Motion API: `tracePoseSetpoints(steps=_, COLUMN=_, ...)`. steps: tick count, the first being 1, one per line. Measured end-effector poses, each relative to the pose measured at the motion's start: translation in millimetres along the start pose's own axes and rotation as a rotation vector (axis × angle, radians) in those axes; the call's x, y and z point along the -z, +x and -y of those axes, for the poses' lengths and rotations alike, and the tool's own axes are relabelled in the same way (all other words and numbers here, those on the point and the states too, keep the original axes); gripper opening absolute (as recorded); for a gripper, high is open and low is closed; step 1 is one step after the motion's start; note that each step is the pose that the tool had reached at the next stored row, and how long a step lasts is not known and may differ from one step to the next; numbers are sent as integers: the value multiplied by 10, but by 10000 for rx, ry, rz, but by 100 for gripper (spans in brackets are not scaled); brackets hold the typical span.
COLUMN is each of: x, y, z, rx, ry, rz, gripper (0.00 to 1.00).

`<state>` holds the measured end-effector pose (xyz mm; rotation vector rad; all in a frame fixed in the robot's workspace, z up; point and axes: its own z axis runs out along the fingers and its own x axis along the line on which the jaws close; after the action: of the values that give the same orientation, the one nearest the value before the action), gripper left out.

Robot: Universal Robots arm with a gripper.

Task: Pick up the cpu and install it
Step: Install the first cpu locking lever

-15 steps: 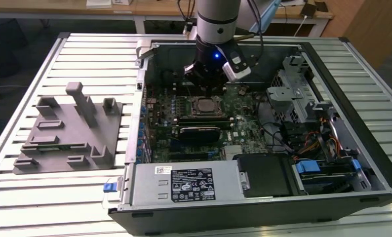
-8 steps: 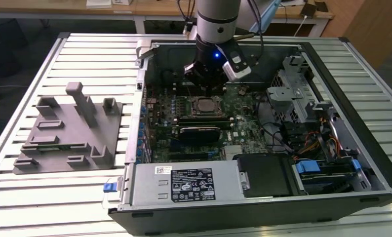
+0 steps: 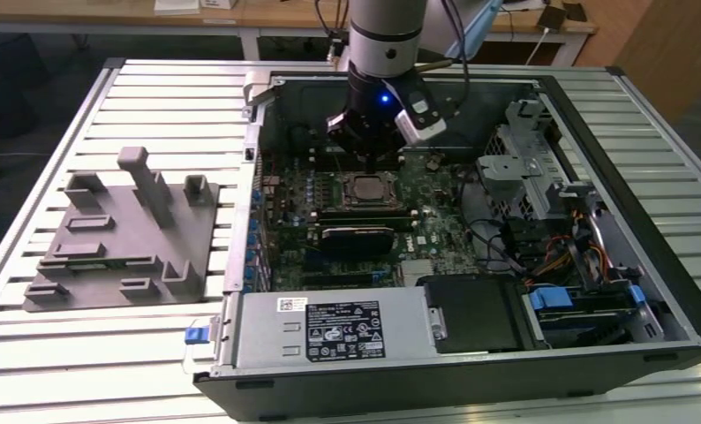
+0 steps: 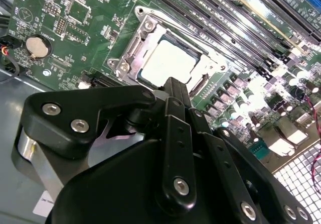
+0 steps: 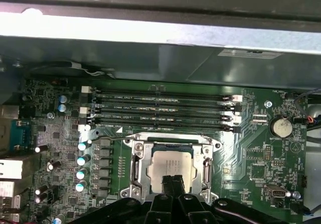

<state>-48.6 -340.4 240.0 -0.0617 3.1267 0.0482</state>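
Within the socket (image 5: 134, 170), cpu (image 5: 169, 164) seated, jaws pinched together close over it

The cpu (image 5: 168, 169) lies in the socket (image 5: 134, 170) on the motherboard (image 5: 257, 164) inside the computer case (image 3: 445, 394); at the exterior view's left, the fixture block (image 3: 124, 243) stands on the table (image 3: 92, 371).

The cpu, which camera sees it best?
The first wrist view: it faces the cpu straight on in its socket, though the gripper hides one edge. The second wrist view shows it slanted and washed bright. The exterior view shows it far off, near the arm.
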Motion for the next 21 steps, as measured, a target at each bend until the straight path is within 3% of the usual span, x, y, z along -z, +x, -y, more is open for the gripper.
tracePoseSetpoints(steps=9, x=1, y=143, z=-6, rx=4, ry=2, rz=88, gripper=11)
tracePoseSetpoints(steps=21, x=6, y=443, z=-18, rx=8, ry=11, rz=282, gripper=11)
